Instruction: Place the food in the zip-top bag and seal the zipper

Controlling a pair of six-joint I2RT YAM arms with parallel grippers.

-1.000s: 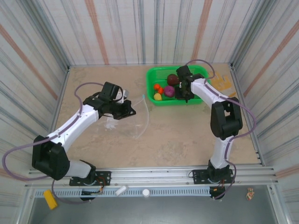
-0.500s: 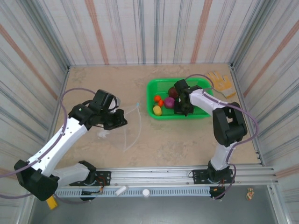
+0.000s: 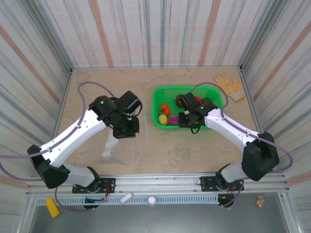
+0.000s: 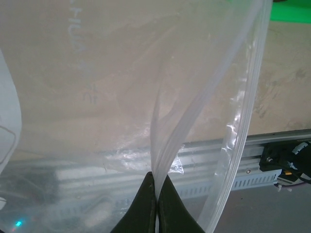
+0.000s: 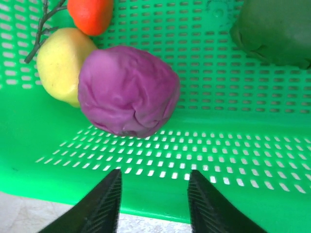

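While the left gripper [image 4: 156, 187] has its two dark fingers [image 4: 145, 206] pressed fully together on a thin fold of the clear floppy plastic zip-top bag [image 4: 97, 87], the bag hangs from it over the beige table [image 3: 194, 150], nearer to the arm bases than the basket is. A thin pale zipper strip [image 4: 247, 121] runs along one edge of the bag, and I cannot tell if the mouth is sealed. Further away, the right gripper [image 5: 154, 194] has its two fingers spread well apart and holds nothing, just over the near wall of the green mesh plastic basket [image 3: 156, 104]. Inside the basket, just behind this wall, lies a round magenta toy vegetable [image 5: 127, 97], touching a yellow toy fruit [image 5: 59, 63] beside it; an orange toy fruit [image 5: 90, 13] and a dark green one [image 5: 274, 31] lie further back. Beyond the basket, near the far right corner, a yellow-tan glove [image 3: 227, 86] lies flat on the table
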